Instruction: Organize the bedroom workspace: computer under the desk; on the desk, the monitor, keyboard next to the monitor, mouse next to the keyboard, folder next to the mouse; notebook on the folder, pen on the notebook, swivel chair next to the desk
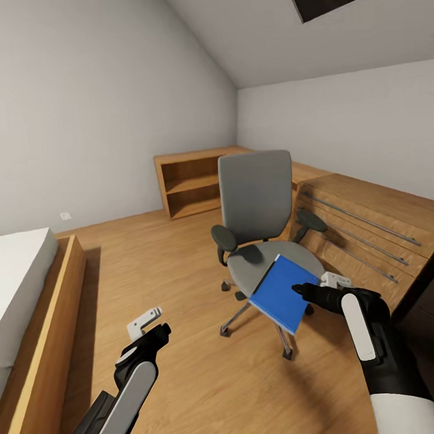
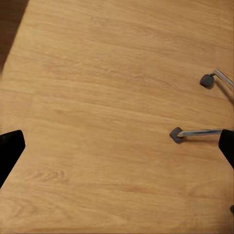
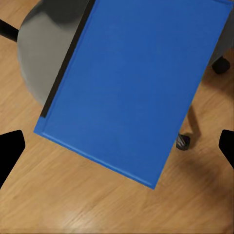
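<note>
A blue folder (image 1: 280, 293) hangs tilted over the front right edge of the grey swivel chair (image 1: 257, 190) seat. In the right wrist view the folder (image 3: 136, 87) faces the camera, covering part of the seat (image 3: 36, 58) and the floor. My right gripper (image 1: 312, 288) is at the folder's right edge, and its fingers stand wide apart (image 3: 117, 151), so it looks open. To the chair's left, my left gripper (image 1: 152, 327) hovers open over bare floor (image 2: 117, 151), with a chair leg and caster (image 2: 176, 135) near it. Desk, monitor, keyboard, mouse, notebook and pen are out of view.
A bed with a wooden frame (image 1: 31, 294) runs along the left. A low open wooden shelf (image 1: 190, 180) stands at the back wall. A wooden drawer unit with long metal handles (image 1: 369, 229) lines the right, with dark furniture (image 1: 429, 296) beside my right arm.
</note>
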Robot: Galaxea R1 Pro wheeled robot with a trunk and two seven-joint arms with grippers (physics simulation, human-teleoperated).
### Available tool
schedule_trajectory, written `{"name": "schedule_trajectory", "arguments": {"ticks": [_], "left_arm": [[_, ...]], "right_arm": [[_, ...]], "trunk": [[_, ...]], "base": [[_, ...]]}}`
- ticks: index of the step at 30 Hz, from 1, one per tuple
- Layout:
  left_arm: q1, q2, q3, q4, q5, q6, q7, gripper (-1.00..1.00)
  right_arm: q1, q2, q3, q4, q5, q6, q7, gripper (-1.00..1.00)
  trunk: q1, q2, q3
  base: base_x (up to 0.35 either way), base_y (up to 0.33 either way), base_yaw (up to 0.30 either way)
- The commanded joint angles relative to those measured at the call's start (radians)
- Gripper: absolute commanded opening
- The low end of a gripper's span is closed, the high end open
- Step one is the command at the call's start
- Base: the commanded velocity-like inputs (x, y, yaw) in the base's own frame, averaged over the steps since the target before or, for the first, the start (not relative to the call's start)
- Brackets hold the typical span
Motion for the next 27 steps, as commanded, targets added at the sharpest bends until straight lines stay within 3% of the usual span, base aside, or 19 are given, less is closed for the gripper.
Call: {"name": "schedule_trajectory", "arguments": {"ticks": [1, 7, 8, 11, 14, 20, 27], "left_arm": [[-0.001, 0.001, -0.002, -0.001, 0.003, 0.006, 0.007, 1.0], [-0.001, -0.001, -0.001, -0.011, 0.003, 0.005, 0.008, 1.0], [-0.001, -0.001, -0.001, -0.022, 0.003, 0.003, 0.008, 1.0], [-0.001, -0.001, -0.001, -0.023, 0.003, 0.003, 0.008, 1.0], [-0.001, -0.001, -0.001, -0.024, 0.003, 0.003, 0.008, 1.0], [-0.001, -0.001, -0.001, -0.025, 0.003, 0.003, 0.008, 1.0], [-0.001, -0.001, 0.0, -0.025, 0.003, 0.003, 0.008, 1.0]], "right_arm": [[-0.001, 0.0, 0.0, -0.001, -0.011, 0.004, -0.01, 1.0], [-0.001, -0.002, -0.028, -0.001, -0.011, 0.003, -0.009, 1.0], [-0.001, -0.001, -0.096, 0.011, -0.045, 0.001, 0.013, 1.0], [-0.001, -0.002, -0.156, 0.077, -0.081, -0.013, 0.04, 1.0], [-0.001, -0.003, -0.2, 0.12, -0.099, -0.032, 0.08, 1.0], [-0.001, -0.005, -0.243, 0.149, -0.107, -0.044, 0.167, 1.0], [-0.001, -0.008, -0.366, 0.176, -0.112, -0.046, 0.226, 1.0]], "trunk": [[0.0, 0.0, -0.002], [0.0, 0.0, -0.003], [0.004, -0.007, -0.006], [0.015, -0.028, -0.016], [0.027, -0.049, -0.025], [0.05, -0.091, -0.044], [0.076, -0.14, -0.066]], "base": [[-0.031, 0.002, -0.001], [-0.008, 0.0, -0.092], [0.0, 0.0, -0.113], [0.0, 0.0, -0.061], [0.0, 0.0, -0.023], [0.0, 0.0, -0.007], [0.0, 0.0, -0.001]]}}
